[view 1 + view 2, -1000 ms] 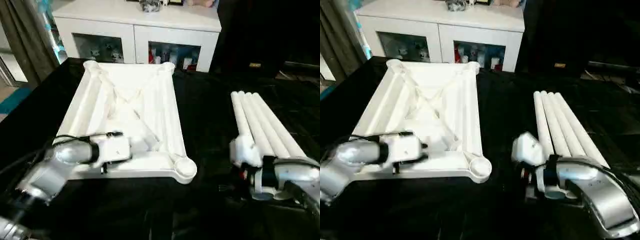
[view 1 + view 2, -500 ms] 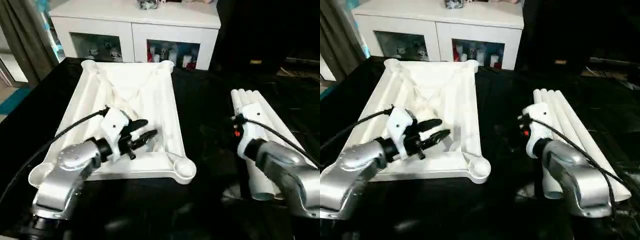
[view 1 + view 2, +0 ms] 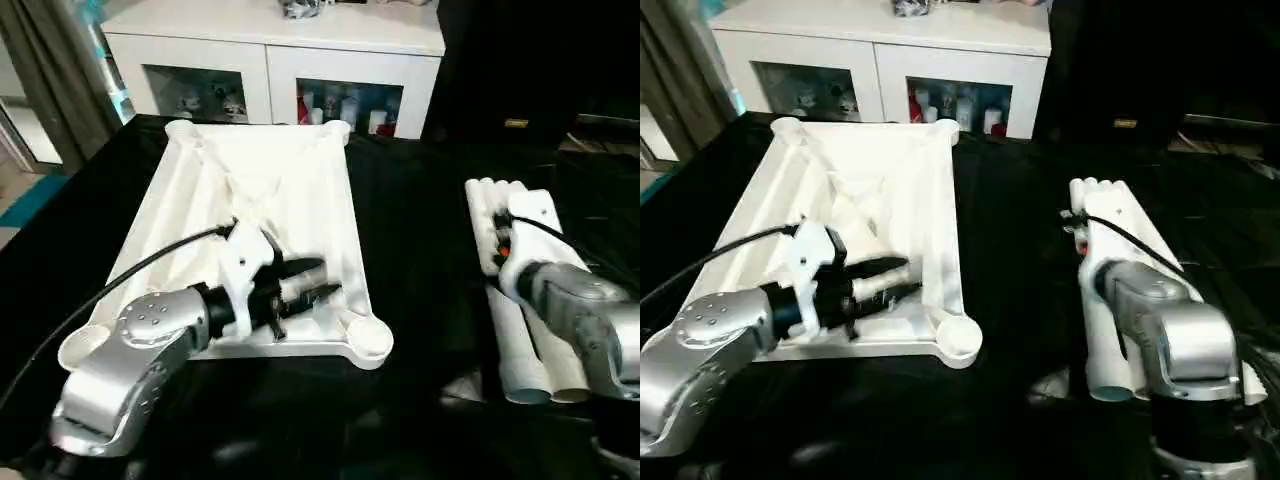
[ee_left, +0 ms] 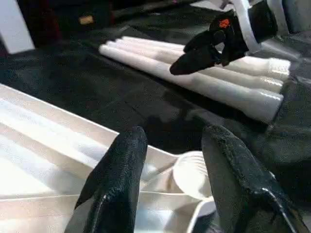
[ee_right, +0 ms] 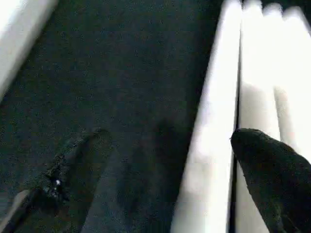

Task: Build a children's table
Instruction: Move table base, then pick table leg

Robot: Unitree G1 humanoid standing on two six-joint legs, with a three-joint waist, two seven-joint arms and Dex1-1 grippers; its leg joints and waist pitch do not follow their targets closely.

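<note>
Legs (image 3: 520, 300) lie bundled side by side on the black bench (image 3: 420, 230), well apart from the upturned tabletop (image 3: 260, 210), so you can lift one without disturbing the rest. Your right gripper (image 5: 170, 160) hangs over the nearest tube, jaws spread wide and empty, one finger above it. Your left gripper (image 4: 170, 165) hovers by the near right corner socket (image 3: 368, 338), jaws half spread, holding nothing. Bare bench between tabletop and legs gives you room to swing a leg across.
</note>
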